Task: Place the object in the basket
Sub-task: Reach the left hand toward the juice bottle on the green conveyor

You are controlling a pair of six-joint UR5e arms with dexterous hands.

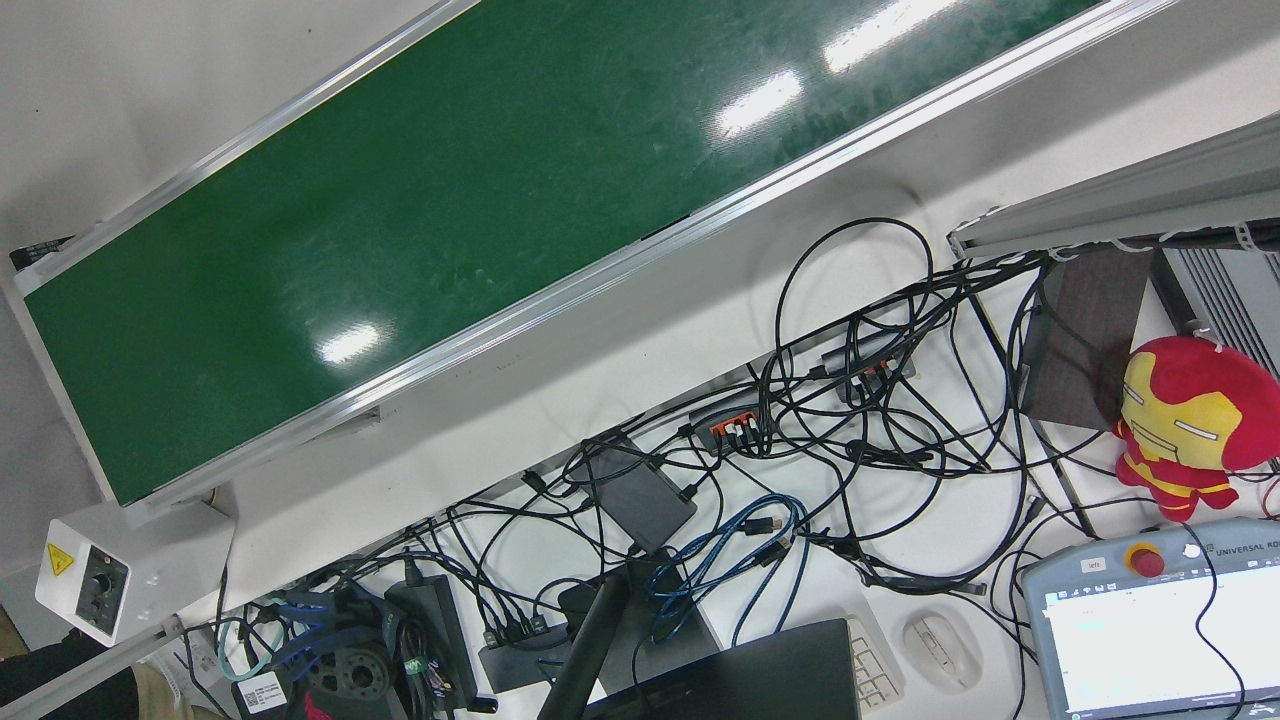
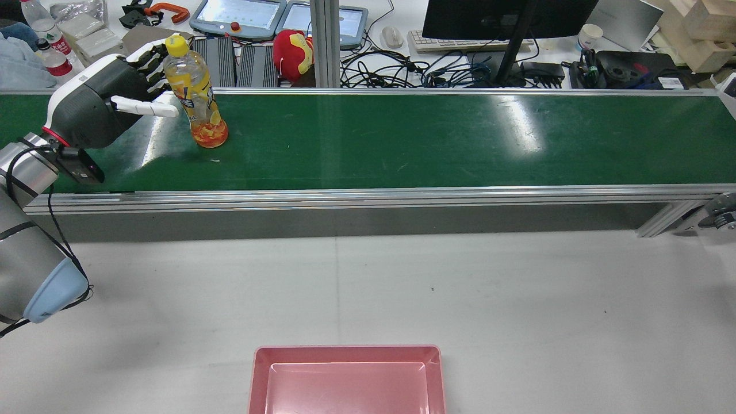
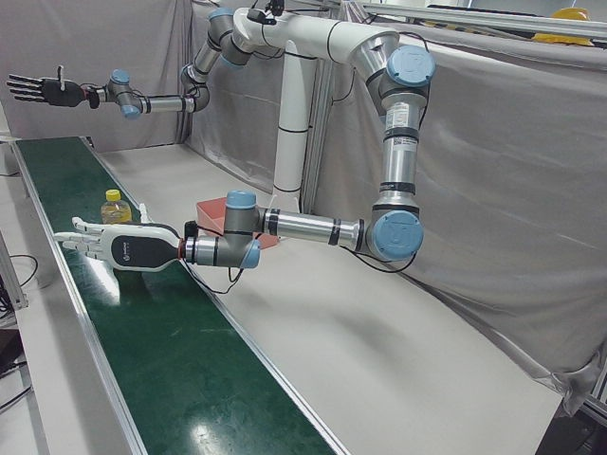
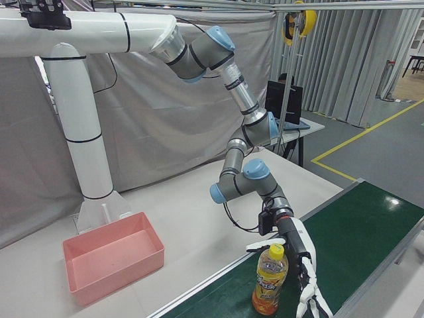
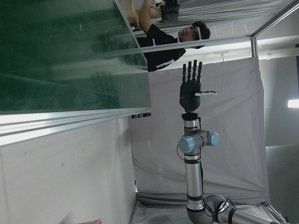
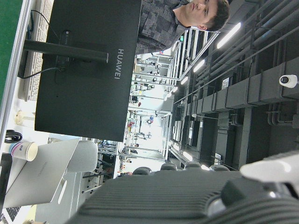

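A clear bottle of orange drink with a yellow cap [image 2: 195,98] stands upright on the green conveyor belt [image 2: 402,138] near its left end. My left hand [image 2: 98,109] is open right beside it, with the fingers [image 2: 150,57] behind the bottle and the thumb in front; I cannot tell whether they touch it. The bottle [image 4: 269,278] and left hand [image 4: 301,265] also show in the right-front view. The empty pink basket [image 2: 348,385] sits on the white table, at the near edge of the rear view. My right hand [image 3: 43,90] is open and raised high, far from the bottle.
The belt's aluminium rail [image 2: 368,195] separates the belt from the white table [image 2: 517,287]. Behind the belt are a monitor [image 2: 506,17], tangled cables [image 1: 850,420], two teach pendants [image 2: 238,17] and a red plush toy [image 2: 293,52]. A grey curtain [image 3: 493,190] hangs behind the arms.
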